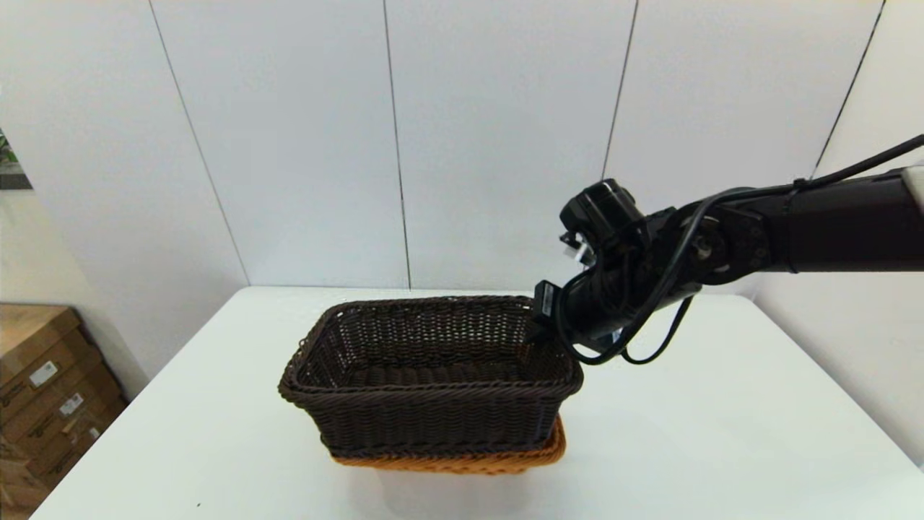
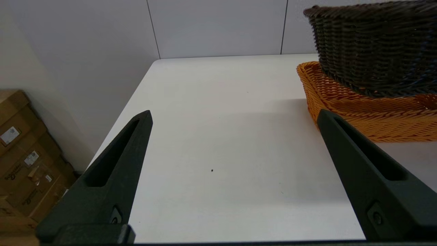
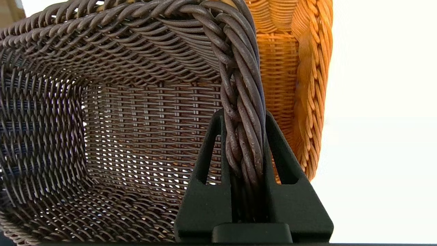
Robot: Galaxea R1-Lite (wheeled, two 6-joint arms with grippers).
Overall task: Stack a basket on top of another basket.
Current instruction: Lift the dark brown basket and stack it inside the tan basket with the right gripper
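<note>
White table, panelled wall. Right gripper clamps dark brown woven wicker basket rim above orange-tan woven wicker basket; left gripper spread wide, holding nothing.

The dark brown basket is almost black, with an open lattice weave and a braided rim. Below it, the orange basket shows a tight orange-tan weave, also braid-edged. The table is plain white, and the right gripper matt black.

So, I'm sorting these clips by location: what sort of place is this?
Likely a lab or test room, not a home: a bare white table, plain white panelled walls, and stacked cardboard boxes on the floor beside it.
</note>
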